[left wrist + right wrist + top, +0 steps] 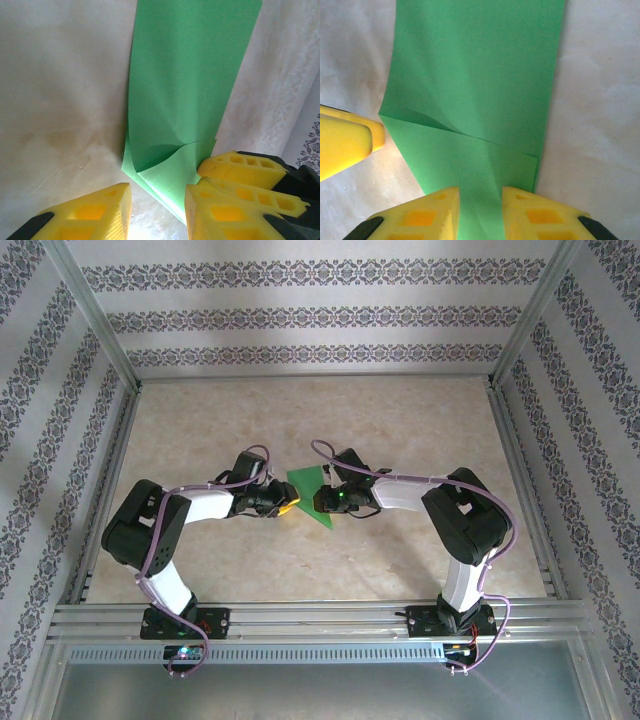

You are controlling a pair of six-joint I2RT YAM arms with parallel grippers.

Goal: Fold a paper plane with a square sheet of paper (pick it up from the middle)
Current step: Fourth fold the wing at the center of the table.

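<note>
**Mid-fold: both grippers crowd the thin bright green square sheet of paper (305, 483) at the middle of the pale marbled table (200, 420).**
The right gripper (481, 192) has its jaws part-open and straddles the sheet's near edge. It seems to be pinning the sheet, not pinching it. The left gripper (157, 190) is open and holds nothing, with a curled corner (167, 160) just beside its finger. I'd keep the right one planted, catch that corner low, lay it along the existing crease, then rub the fold flat.

We log a beige marbled table (200, 410) carrying the square sheet of paper (304, 483), bright green, lying near the table's middle, creased diagonally across one end, one corner curling up.
</note>
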